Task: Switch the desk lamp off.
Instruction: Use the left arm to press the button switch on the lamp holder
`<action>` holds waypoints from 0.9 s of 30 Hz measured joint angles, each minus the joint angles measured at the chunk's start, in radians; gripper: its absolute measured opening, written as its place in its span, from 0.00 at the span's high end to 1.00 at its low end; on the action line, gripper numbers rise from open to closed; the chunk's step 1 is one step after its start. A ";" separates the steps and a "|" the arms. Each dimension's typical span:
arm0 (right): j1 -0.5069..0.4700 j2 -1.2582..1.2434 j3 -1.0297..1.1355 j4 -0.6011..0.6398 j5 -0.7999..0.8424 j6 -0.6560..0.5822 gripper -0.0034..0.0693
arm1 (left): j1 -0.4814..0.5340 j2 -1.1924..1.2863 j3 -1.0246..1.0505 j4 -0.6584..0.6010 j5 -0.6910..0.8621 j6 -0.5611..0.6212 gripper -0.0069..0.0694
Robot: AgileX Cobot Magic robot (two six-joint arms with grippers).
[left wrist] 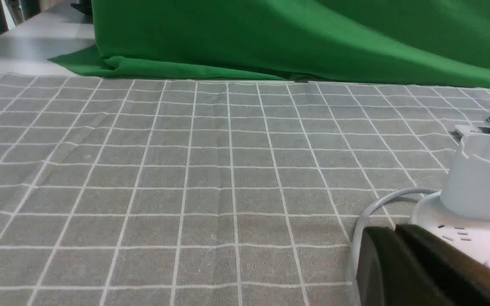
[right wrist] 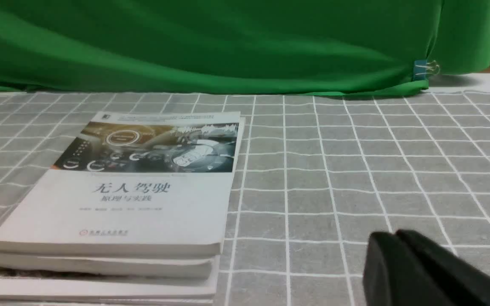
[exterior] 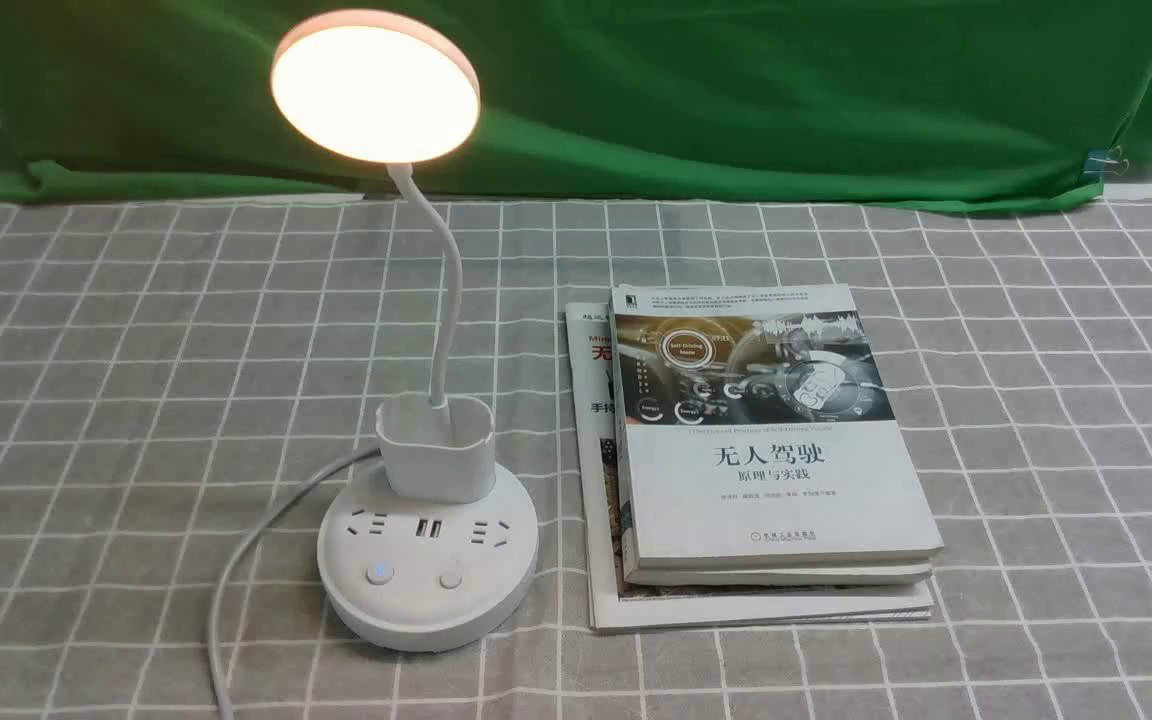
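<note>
Lamp [exterior: 436,450] glowing at 9 o'clock of the books [exterior: 771,470], neck [exterior: 448,300] looks floppy but base [exterior: 416,615] seems solid, so I'd poke the lit button [exterior: 378,572], no grabbing; left gripper [left wrist: 394,233] and right gripper [right wrist: 396,236] both pinched closed, holding nothing.

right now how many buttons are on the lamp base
2, at the front of the desk lamp base: lit button left, plain button right. More could hide behind the cup.

"无人驾驶" on top book [exterior: 776,470]
</note>
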 joint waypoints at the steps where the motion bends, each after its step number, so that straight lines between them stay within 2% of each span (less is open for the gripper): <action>1: 0.000 0.000 0.000 0.000 0.000 0.000 0.90 | 0.000 0.000 0.000 0.000 0.000 0.000 0.91; 11: 0.000 0.000 0.000 0.000 0.000 0.000 0.90 | 0.000 0.000 0.000 -0.001 -0.007 0.000 0.91; 16: 0.000 0.000 0.000 0.000 0.000 0.000 0.90 | 0.000 0.000 0.000 -0.040 -0.045 0.000 0.91; 21: 0.000 0.000 0.000 0.000 0.000 0.000 0.90 | 0.000 0.000 0.000 -0.174 -0.096 -0.007 0.91; 27: 0.000 0.000 0.000 0.000 0.000 0.000 0.90 | 0.000 0.000 0.000 -0.469 -0.212 -0.081 0.91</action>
